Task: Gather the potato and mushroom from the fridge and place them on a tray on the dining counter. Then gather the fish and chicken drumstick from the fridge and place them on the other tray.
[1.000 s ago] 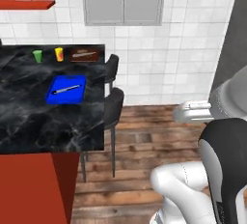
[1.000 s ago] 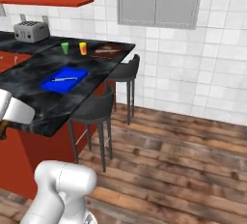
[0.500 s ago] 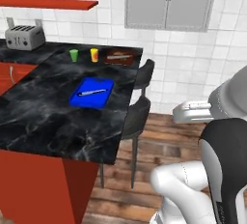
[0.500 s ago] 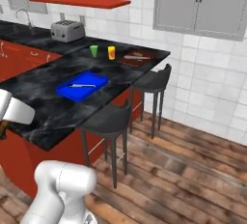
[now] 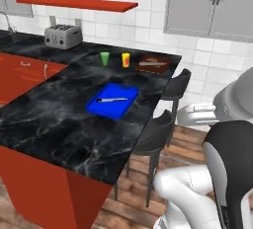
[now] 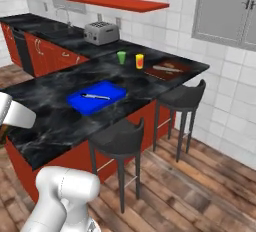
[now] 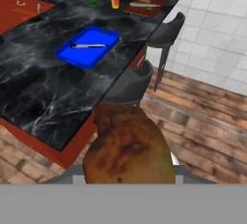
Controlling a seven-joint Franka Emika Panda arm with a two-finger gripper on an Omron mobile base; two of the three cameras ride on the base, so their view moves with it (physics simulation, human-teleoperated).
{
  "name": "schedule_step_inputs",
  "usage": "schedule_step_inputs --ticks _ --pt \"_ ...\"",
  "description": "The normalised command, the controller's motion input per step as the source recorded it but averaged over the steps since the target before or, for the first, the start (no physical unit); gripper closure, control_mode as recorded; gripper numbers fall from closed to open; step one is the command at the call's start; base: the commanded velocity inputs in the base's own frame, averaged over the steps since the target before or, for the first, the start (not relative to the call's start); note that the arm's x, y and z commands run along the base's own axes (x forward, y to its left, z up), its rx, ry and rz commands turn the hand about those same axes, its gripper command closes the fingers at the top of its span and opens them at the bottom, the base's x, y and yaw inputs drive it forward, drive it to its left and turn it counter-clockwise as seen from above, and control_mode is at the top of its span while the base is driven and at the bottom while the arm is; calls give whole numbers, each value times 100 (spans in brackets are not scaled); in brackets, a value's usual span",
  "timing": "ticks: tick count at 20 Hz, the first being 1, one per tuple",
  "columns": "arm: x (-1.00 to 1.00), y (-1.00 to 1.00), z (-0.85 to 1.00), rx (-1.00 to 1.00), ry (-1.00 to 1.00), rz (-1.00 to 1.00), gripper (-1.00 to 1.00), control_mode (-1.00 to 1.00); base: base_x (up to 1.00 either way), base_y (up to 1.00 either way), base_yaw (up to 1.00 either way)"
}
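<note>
A golden-brown, dark-patched lump of food [image 7: 128,148] fills the low middle of the hand view and looks like the chicken drumstick. My gripper [image 7: 128,175] is shut on it, and its fingertips are hidden behind the food. Ahead lies the black marble dining counter [image 5: 59,124] [image 6: 50,121] [image 7: 43,92] on its red base. A blue tray [image 5: 105,108] [image 6: 87,105] [image 7: 79,56] rests on it. A thin silvery thing, probably the fish [image 5: 112,99] [image 6: 95,96] [image 7: 88,46], lies in that tray. The gripper hangs above the wooden floor, short of the counter's edge.
Two dark stools [image 5: 154,133] [image 6: 117,138] [image 6: 182,96] stand along the counter's near side. A green cup [image 5: 104,58], an orange cup [image 5: 126,59] and a wooden board [image 5: 153,65] sit at the far end. A toaster [image 5: 63,36] stands on the back counter.
The whole picture has shifted: the camera has swung and the counter now looks larger and further right. The food stays in my gripper's hold.
</note>
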Motion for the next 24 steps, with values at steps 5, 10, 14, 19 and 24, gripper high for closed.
schedule_step_inputs --ticks 5,10,14,19,24 --pt "0 0 0 0 0 0 100 100 35 -64 38" --pt "0 0 0 0 0 0 100 100 25 -66 35" --pt "0 0 0 0 0 0 100 100 19 -66 36" --pt "0 0 0 0 0 0 100 100 19 -65 36" --pt "0 0 0 0 0 0 100 100 19 -63 37"
